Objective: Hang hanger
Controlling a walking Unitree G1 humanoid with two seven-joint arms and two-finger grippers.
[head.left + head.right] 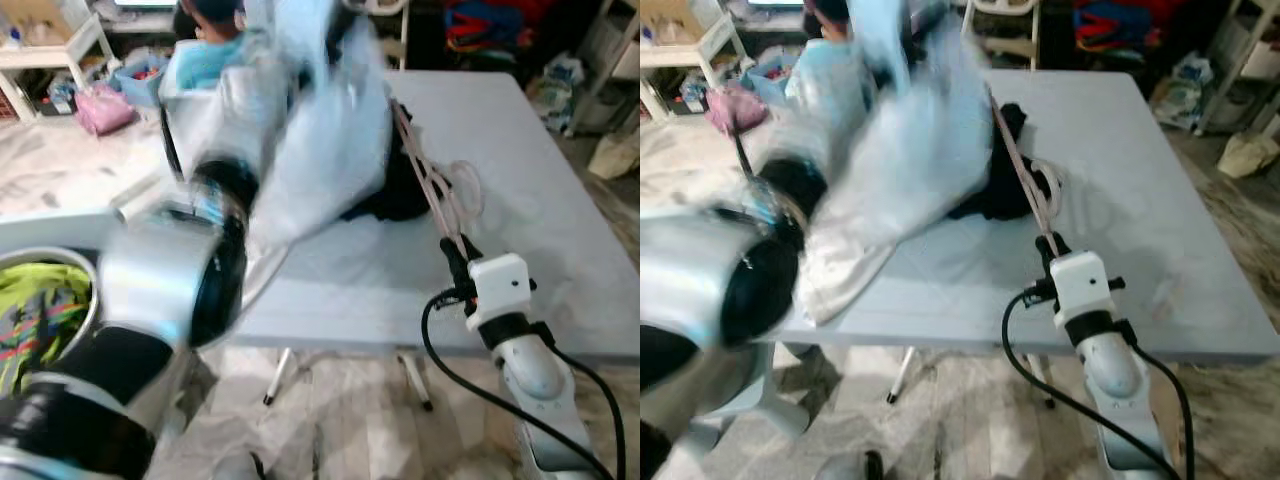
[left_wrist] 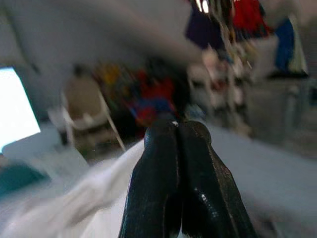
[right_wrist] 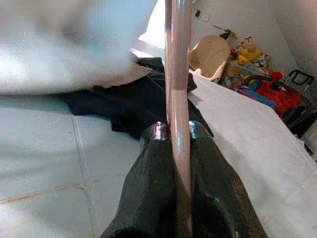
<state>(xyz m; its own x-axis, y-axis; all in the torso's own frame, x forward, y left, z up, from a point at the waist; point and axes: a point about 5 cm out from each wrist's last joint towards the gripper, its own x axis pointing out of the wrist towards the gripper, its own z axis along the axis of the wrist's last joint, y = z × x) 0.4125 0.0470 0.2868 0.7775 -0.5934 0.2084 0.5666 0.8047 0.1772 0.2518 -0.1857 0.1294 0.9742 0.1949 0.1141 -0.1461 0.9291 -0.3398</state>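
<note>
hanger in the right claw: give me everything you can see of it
The hanger is a slim, pale pink, translucent-looking piece, probably plastic. The right claw is shut on one straight bar, which runs between its two black fingers and on away from the wrist. From the head views it slants up over the grey table, past a dark garment, toward the white garment the left arm lifts. A paler looped part sits near the bar; its far end is hidden.
</note>
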